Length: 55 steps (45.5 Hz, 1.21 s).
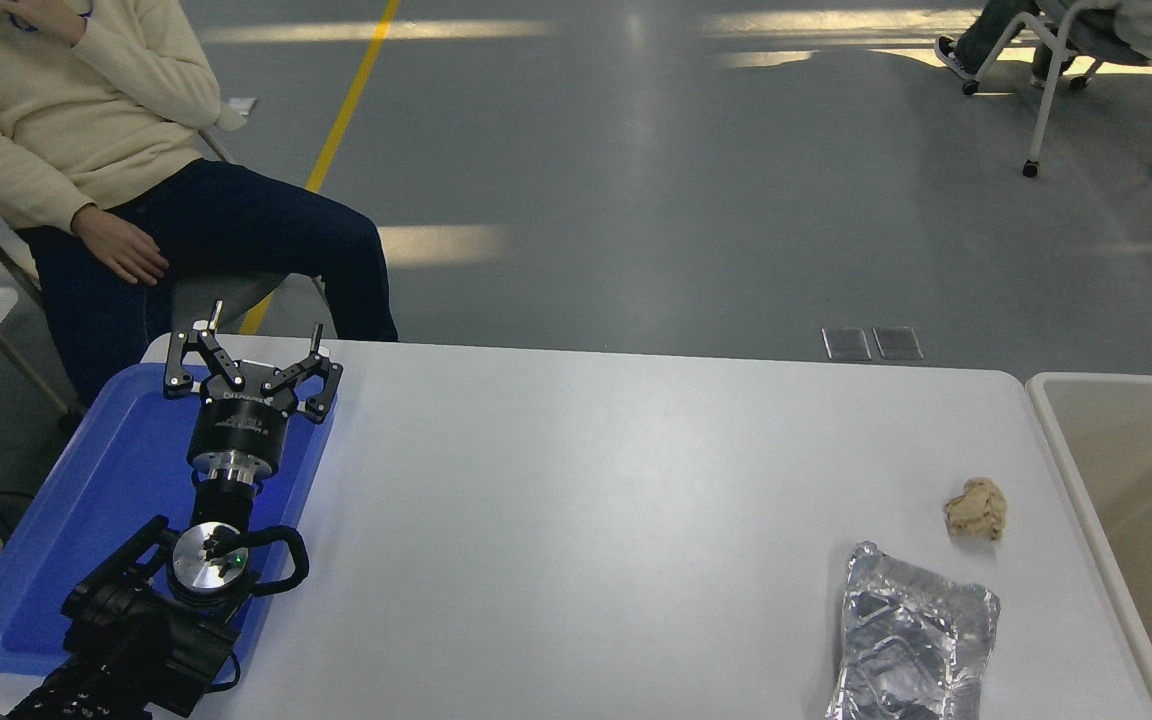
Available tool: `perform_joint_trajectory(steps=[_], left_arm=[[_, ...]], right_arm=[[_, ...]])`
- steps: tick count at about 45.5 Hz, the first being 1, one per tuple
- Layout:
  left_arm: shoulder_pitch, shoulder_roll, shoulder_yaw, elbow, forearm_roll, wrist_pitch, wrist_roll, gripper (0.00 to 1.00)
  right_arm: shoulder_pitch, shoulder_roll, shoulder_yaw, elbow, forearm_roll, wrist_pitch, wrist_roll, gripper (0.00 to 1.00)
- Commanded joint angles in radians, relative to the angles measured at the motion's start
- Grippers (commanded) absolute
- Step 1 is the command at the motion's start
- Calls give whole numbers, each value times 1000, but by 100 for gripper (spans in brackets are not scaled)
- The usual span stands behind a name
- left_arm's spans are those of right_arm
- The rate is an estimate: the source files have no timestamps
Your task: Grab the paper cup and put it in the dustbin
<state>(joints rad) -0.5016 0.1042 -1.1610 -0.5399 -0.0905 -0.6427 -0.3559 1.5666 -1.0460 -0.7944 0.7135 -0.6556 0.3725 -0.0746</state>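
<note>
Paper cup and right arm are both out of frame, so the right fingers' state can't be told. Dustbin (1056,440) sits at the desk's (616,500) right edge, no cup visible in the part that shows. Left gripper (248,350) parked over the blue tray (56,520), fingers spread, holding nothing. If the cup is held off-camera: bring it well inside the bin's rim before letting go, clear of the paper wad (976,509) and foil tray (911,640).

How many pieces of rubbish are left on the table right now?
2: a crumpled tan paper wad near the dustbin, and a silver foil tray just in front of it. No paper cup is visible; part of the bin lies out of frame.
</note>
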Motion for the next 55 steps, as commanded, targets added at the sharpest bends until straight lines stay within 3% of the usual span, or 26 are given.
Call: perform_joint_trajectory(steps=[1, 8, 14, 31, 55], left_arm=[[0, 0, 0, 0, -1, 0, 0, 100], [0, 0, 1, 0, 0, 0, 0, 100], [0, 0, 0, 0, 0, 0, 0, 100], [0, 0, 0, 0, 0, 0, 0, 100], [0, 0, 0, 1, -1, 0, 0, 100]], right_arm=[[-212, 23, 139, -134, 1, -70, 10, 0], [-356, 79, 222, -239, 10, -139, 52, 0], [-456, 130, 261, -301, 19, -171, 62, 0], [-727, 320, 362, -450, 122, -264, 75, 0], [-928, 475, 366, -559, 301, -337, 104, 0]])
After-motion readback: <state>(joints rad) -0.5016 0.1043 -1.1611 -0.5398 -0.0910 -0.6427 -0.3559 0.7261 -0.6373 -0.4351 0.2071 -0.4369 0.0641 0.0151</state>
